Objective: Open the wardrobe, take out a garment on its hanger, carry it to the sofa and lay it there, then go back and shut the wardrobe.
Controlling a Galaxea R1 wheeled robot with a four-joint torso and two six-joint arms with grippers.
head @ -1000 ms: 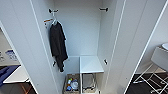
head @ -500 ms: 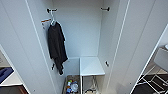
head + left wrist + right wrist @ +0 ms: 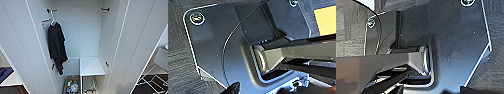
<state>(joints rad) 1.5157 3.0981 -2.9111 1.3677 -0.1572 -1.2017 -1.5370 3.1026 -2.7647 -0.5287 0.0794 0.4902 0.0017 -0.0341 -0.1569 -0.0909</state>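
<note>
Wardrobe, tall white cabinet (image 3: 82,30), stands open ahead, long axis vertical, both flat doors swung outward, one each side. One black shirt (image 3: 57,47) hangs full length at left of interior on one pale hanger (image 3: 53,21). One white inner shelf block (image 3: 91,66) at lower right; bin of mixed small items (image 3: 71,86) on wardrobe floor beside it. Pincer opening: cannot tell for either arm.

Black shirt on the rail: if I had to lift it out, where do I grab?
Judging by the head view, take the pale hanger just under its hook, above the black shirt. Come from the open front of the wardrobe, slightly from the right, since the shirt hangs close to the left wall.
</note>
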